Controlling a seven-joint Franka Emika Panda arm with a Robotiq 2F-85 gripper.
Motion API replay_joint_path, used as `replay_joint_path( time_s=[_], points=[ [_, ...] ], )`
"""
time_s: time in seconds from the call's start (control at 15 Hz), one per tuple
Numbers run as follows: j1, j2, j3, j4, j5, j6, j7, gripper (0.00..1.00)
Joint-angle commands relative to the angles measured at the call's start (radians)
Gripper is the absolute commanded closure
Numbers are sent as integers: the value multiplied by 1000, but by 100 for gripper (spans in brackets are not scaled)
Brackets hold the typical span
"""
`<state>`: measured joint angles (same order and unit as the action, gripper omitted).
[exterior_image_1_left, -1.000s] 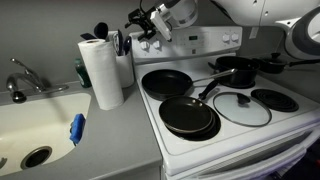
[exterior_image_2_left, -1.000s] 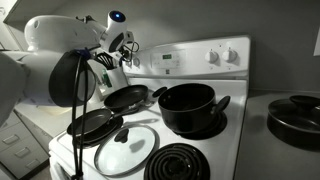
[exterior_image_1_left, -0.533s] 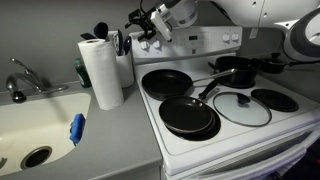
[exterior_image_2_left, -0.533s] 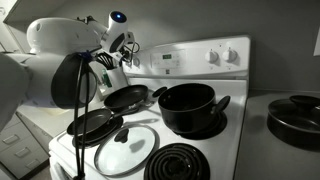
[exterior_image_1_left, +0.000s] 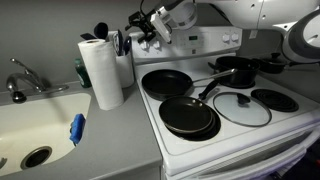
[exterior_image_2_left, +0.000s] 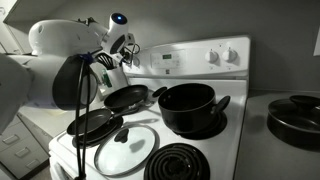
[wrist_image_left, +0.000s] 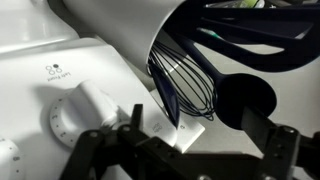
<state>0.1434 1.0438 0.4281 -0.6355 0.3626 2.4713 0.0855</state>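
1. Hovers at the back corner of the white electric stove (exterior_image_1_left: 230, 140) as a black Robotiq gripper (exterior_image_1_left: 137, 26), fingers spread apart and clamped on nothing.
2. Faces, in the wrist view, a pale rounded utensil holder (wrist_image_left: 125, 40) with a dark wire whisk (wrist_image_left: 185, 85) and a black plastic spoon (wrist_image_left: 245, 100) poking out, both just ahead of the fingertips and untouched.
3. Finds that holder on the grey counter (exterior_image_1_left: 115, 135) by the wall, wedged between a white paper-towel roll (exterior_image_1_left: 102, 70) and the stove's control panel, with a round white stove knob (wrist_image_left: 85, 115) close beside it.
4. Blocks a side approach with the tall paper-towel roll, which hides most of the holder in an exterior view.
5. Crowds the cooktop below with a black frying pan (exterior_image_1_left: 165, 82) on the rear burner, one black pan (exterior_image_1_left: 188, 116) in front, a glass lid (exterior_image_1_left: 241, 107) beside them and a black pot (exterior_image_2_left: 188, 105) further along.
6. Leaves well apart, on the far side of the counter, a cream sink (exterior_image_1_left: 30, 120), a chrome faucet (exterior_image_1_left: 25, 78) and a blue brush (exterior_image_1_left: 77, 128) on the sink's edge.
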Motion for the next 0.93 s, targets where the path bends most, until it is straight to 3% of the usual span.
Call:
replay_joint_path(
  time_s=[0.0, 0.27, 0.87],
  points=[
    [6, -9, -6, 7, -19, -57, -12, 0],
    [13, -61, -17, -20, -78, -169, -37, 0],
    [27, -227, -80, -54, -314, -596, -44, 0]
  ],
)
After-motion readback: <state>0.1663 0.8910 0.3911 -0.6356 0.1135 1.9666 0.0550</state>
